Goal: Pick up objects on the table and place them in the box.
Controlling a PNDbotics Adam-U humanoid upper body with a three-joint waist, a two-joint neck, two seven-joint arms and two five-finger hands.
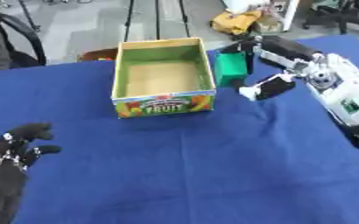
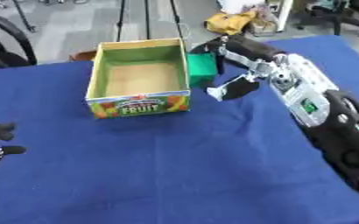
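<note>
Beside the box (image 1: 164, 74), the right hand (image 1: 268, 65) holds a green block (image 1: 230, 68).

the right arm (image 2: 305, 103) has a white-and-silver forearm casing with a small green marking, going black nearer the body. the right hand (image 1: 268, 86) is black with white tips. the left hand (image 1: 10, 151) is black, flecked with white spots.

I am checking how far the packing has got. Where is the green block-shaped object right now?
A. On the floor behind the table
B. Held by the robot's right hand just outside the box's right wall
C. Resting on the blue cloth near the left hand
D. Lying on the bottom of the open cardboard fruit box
B: the green block-shaped object sits in the right hand beside the right wall of the open cardboard fruit box, whose floor shows bare.
</note>
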